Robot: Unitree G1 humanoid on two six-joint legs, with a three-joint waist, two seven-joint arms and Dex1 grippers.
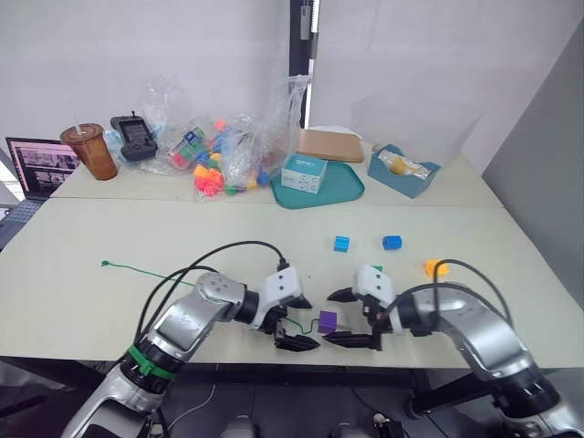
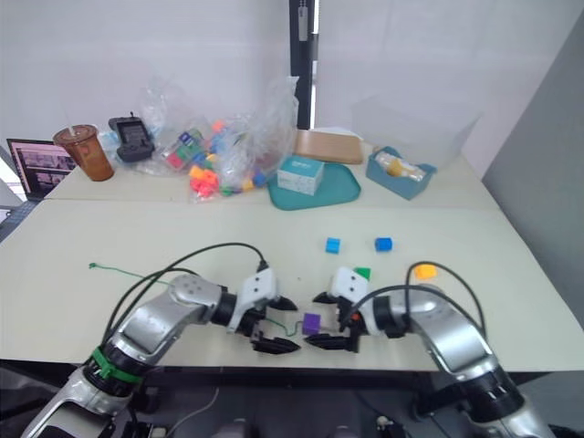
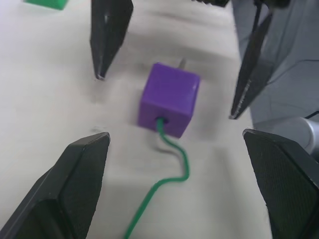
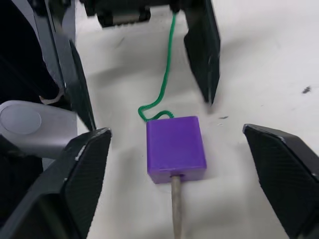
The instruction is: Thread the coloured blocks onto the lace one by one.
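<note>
The purple block [image 3: 170, 99] sits threaded on the green lace [image 3: 164, 186], untouched between the spread-fingered left gripper [image 1: 294, 319] and right gripper [image 1: 352, 318]; no writing is legible.

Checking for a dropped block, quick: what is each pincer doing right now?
Left pincer: open, holding nothing.
Right pincer: open, holding nothing; purple block lies between them.

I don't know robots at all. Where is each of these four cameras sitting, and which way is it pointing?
Left eye view: on the head, looking forward and down at the table; both arms show.
Right eye view: beside it, nearly the same scene.
Left wrist view: on the left arm, looking along the open left claw at the purple block on the lace.
Right wrist view: on the right arm, looking along the open right claw, facing the other way.
Both wrist views share the block and the opposite claw.
</note>
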